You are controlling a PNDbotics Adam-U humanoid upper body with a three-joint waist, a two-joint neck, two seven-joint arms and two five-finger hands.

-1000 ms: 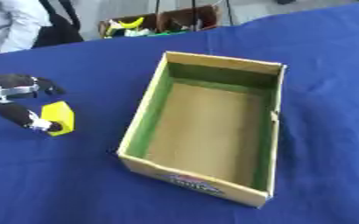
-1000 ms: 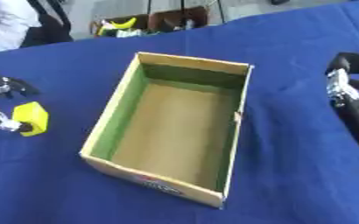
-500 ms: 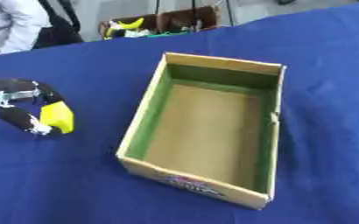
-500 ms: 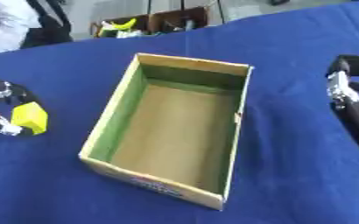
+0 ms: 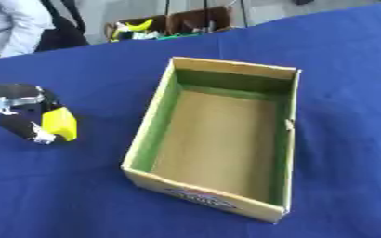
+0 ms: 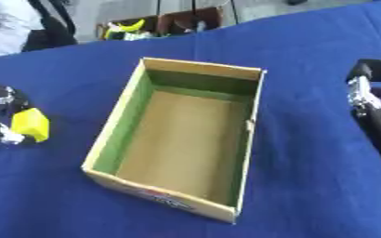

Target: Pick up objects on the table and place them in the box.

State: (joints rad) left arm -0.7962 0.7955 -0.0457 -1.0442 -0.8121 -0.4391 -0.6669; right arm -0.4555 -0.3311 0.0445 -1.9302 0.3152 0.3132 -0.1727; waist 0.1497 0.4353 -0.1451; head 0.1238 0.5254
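An open cardboard box (image 5: 203, 199) with green inner walls stands in the middle of the blue table, and nothing lies inside it. To its left, my left hand (image 5: 16, 108) is low over the cloth with its fingers curled round a small yellow block (image 5: 60, 124). I cannot tell whether the block touches the table. My right hand (image 6: 374, 108) shows only in the right eye view, at the right edge beside the box. Its dark fingers are stretched out and hold nothing.
The blue cloth (image 5: 340, 69) covers the whole table. Beyond the far edge stand brown crates (image 5: 195, 19) with a yellow curved thing (image 5: 137, 25) in one. A person in a pale top (image 5: 15, 23) is at the far left corner.
The left hand's fingers have drawn in a little around the yellow block, staying in the same spot. The right hand and the box have not moved.
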